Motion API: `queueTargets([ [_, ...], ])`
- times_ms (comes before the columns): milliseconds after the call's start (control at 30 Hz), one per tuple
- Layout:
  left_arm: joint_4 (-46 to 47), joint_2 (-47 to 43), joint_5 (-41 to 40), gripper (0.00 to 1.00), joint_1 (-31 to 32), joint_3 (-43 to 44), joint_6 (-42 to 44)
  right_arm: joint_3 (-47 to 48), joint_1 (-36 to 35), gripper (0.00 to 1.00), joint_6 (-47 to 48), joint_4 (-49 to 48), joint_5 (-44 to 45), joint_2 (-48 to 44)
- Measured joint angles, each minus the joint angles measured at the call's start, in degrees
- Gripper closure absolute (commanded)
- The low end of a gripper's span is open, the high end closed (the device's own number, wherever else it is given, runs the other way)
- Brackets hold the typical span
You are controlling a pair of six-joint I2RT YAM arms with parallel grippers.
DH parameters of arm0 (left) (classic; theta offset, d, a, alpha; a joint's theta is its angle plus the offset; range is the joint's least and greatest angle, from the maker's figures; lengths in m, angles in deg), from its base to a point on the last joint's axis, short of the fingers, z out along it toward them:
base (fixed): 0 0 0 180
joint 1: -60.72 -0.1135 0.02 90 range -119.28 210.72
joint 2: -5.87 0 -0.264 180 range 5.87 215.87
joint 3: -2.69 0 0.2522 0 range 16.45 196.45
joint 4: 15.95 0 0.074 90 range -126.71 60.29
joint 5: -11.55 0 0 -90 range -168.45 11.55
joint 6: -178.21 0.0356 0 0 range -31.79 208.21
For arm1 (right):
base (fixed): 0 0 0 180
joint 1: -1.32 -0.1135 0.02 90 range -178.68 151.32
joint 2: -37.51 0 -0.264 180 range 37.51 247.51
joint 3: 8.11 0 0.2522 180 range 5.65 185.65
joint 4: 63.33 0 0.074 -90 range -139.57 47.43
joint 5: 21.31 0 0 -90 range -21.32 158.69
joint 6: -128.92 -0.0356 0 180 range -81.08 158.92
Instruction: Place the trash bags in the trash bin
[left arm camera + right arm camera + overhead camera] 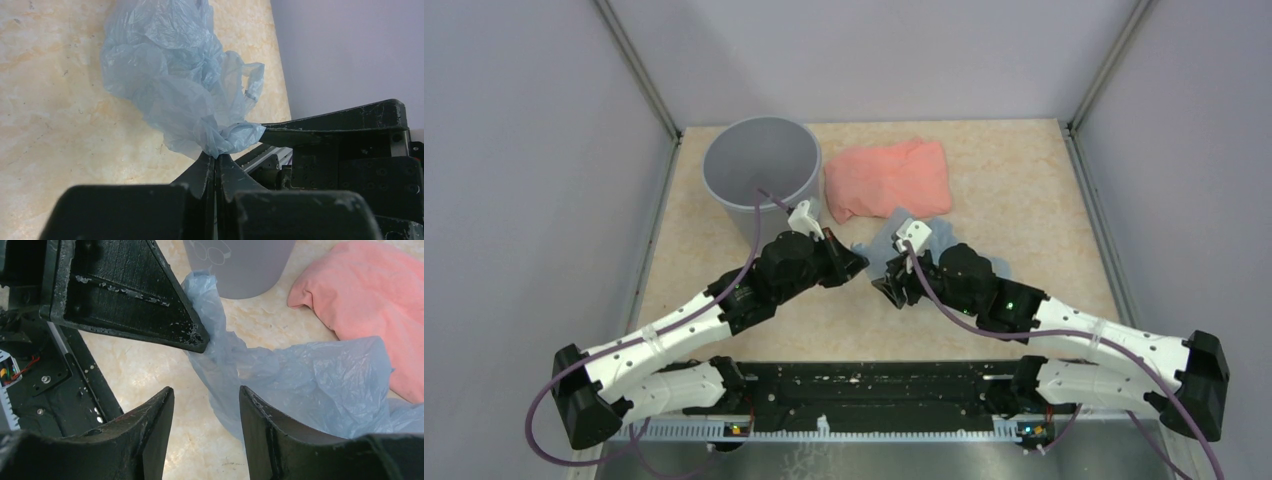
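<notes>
Overhead view of a pale marble-patterned table (1034, 200) with two black-and-white robot arms reaching in from its near edge. A thin, crinkled pale-blue trash bag (320, 380) lies crumpled near the middle of the table. It is just in front of a salmon-pink cloth (889, 178) and to the right of the grey trash bin (761, 165), which stands upright and open at the far left. The left gripper (215, 158) has its fingers pressed together, pinching one twisted corner of the bag, while the rest of the bag trails across the table. The right gripper (206, 412) sits just beside it with fingers spread; the film lies beyond the gap and nothing is clamped. The step in hand appears to be taking a second hold so the bag can be carried to the bin. To do this well, the right gripper should probably close on a bunched fold some way from the left's pinch, since a single thin layer may slip, and it should avoid catching the pink cloth. The bag looks wider than the bin's mouth, so both arms should lift it clear of the rim. They should then lower the loose bulk in first without tipping the bin.
</notes>
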Motion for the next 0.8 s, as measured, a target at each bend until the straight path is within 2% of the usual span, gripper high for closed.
queueTargets([
  [100,0.24,-0.02,0.02,0.97,0.0,0.0,-0.83,0.0,-0.35,0.52,0.02,-1.7,0.83,1.14],
  [167,0.52,-0.04,0.11,0.94,0.0,0.0,-1.07,0.0,-0.55,0.59,0.0,-2.62,1.57,2.47],
  [300,1.07,-0.09,0.55,0.77,0.0,0.0,-0.87,0.0,-0.74,1.0,0.28,-2.89,3.23,5.2],
  [433,0.15,-0.57,1.27,0.46,0.0,0.15,1.68,0.04,-0.76,1.0,-0.13,-0.98,7.17,6.19],
  [533,-1.97,-2.54,1.81,0.32,0.0,0.5,6.88,0.04,-0.76,1.0,-0.15,0.96,9.03,5.07],
  [600,-3.5,-4.52,2.19,0.26,0.0,0.94,11.13,0.04,-0.76,1.0,-0.15,2.21,9.4,3.54],
  [800,-7.65,-7.28,4.28,0.23,0.0,6.4,27.02,0.04,-0.76,1.0,-0.09,5.01,9.18,-2.49],
])
